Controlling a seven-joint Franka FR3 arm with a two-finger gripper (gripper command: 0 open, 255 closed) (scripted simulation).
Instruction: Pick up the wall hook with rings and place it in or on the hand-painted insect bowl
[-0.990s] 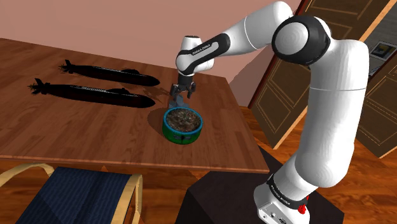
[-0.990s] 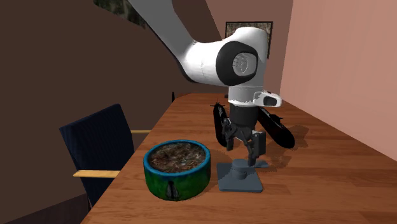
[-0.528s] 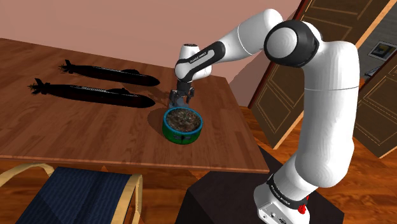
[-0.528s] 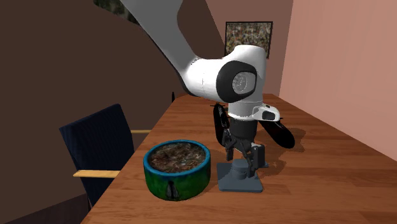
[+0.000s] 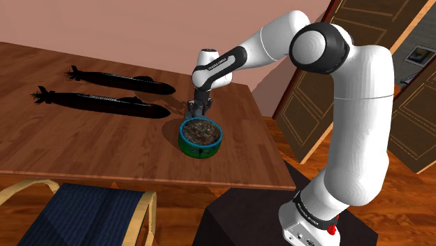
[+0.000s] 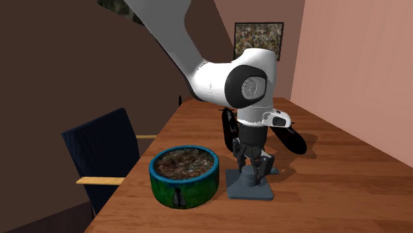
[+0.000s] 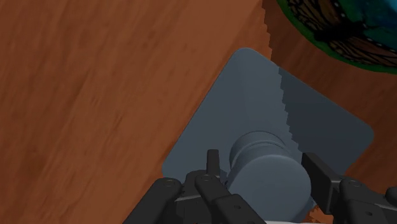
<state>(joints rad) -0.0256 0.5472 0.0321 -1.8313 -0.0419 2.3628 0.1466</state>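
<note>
I am looking at a wooden table point(image 6: 331, 192) where my black gripper point(image 6: 253, 173) is reaching straight down onto the wall hook point(image 6: 250, 192), a grey-blue flat plate with a stubby round post. The fingers point(image 7: 213, 168) are clasping that post from both sides, while the plate is lying flat on the wood. The hook is sitting just beside the insect bowl point(image 6: 184, 175), a round green and blue dish, without touching it. Two black submarine models point(image 5: 105, 103) are lying farther along the table.

Slate-grey hook point(image 6: 251, 190) — green-and-blue bowl point(image 6: 167, 186)
</note>
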